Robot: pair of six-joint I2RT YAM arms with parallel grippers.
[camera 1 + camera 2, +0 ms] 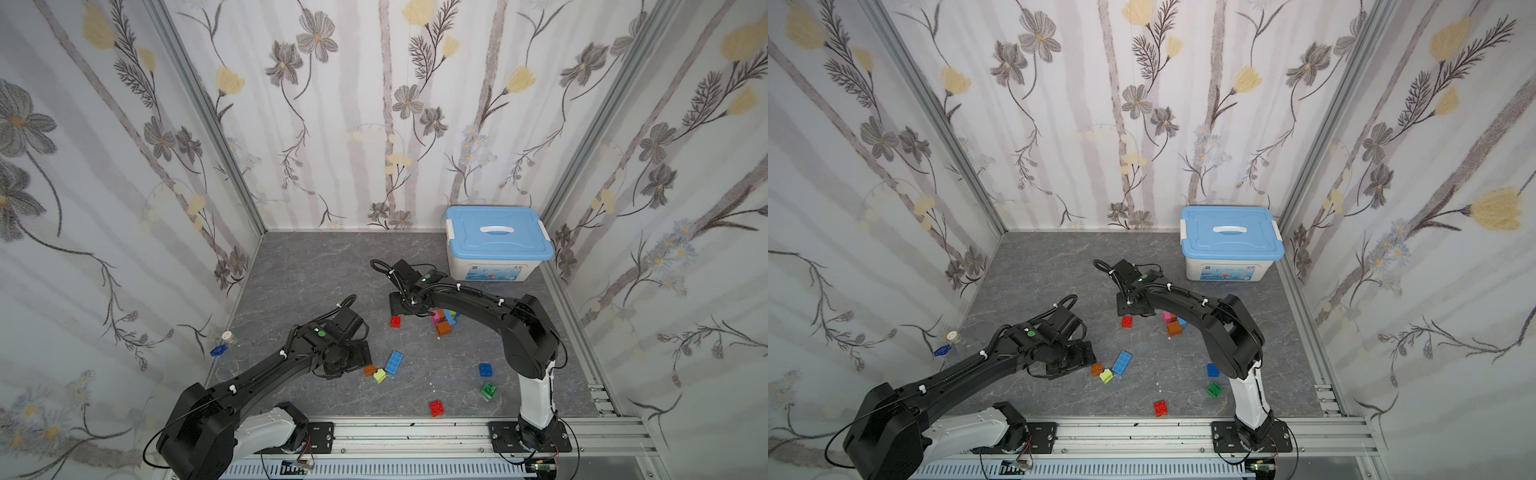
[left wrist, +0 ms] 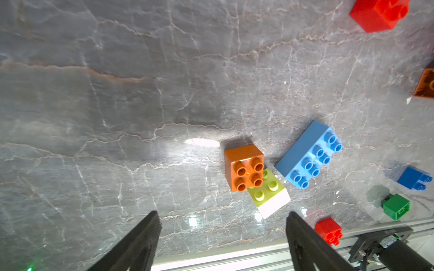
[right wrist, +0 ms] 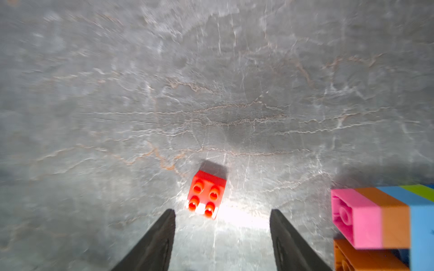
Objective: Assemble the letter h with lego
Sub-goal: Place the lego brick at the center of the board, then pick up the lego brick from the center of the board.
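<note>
Here's the build so far: a lego cluster [image 3: 375, 218] of pink, orange, blue and lime pieces pressed together, lying on the grey table [image 1: 311, 270] partly under the right arm. It's a lump, I'd say, not yet an h. Just beside it, a loose red brick [image 3: 206, 194] sits studs-up right ahead of the right gripper [image 3: 222, 213], whose jaws are parted and empty (looks like the next pick, though that's only my read). Further out, the left gripper [image 2: 223, 218] hangs spread wide with nothing in it, near an orange brick [image 2: 244, 167] that touches a lime brick [image 2: 270, 194], with a long light-blue brick [image 2: 310, 154] just beside them. Nearer the rail, a blue square [image 1: 485, 369], a green brick [image 1: 488, 390] and a second red brick [image 1: 436, 408] lie scattered. Most of the letter is left to do. The storage box [image 1: 496, 243] sits lidded in the far corner.
</note>
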